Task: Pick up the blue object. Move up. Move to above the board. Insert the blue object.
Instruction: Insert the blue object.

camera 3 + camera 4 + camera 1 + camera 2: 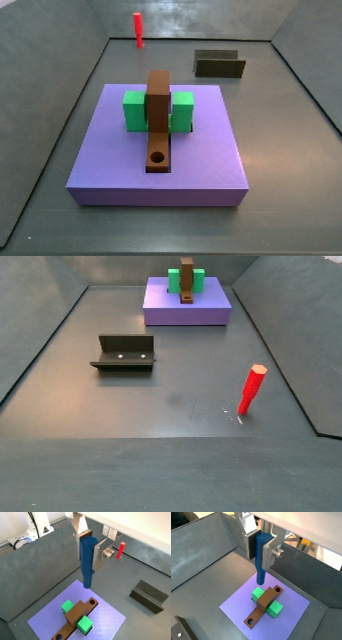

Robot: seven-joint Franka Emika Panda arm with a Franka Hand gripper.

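My gripper (90, 557) is shut on the blue object (87, 559), a thick straight peg held upright between the silver fingers (102, 557); both wrist views show this (262, 559). The peg's tip hangs high over the purple platform (294, 602), near the green block (258, 593) and one end of the board (264, 606), which has a hole (250, 619) at each end. The brown board lies across the green block (135, 110) in both side views (159, 125) (187, 284). The gripper is out of both side views.
A red stick (250, 391) stands upright on the grey floor, also in a wrist view (121, 550). The dark fixture (123, 353) stands on the floor away from the platform (219, 64). Grey walls enclose the floor.
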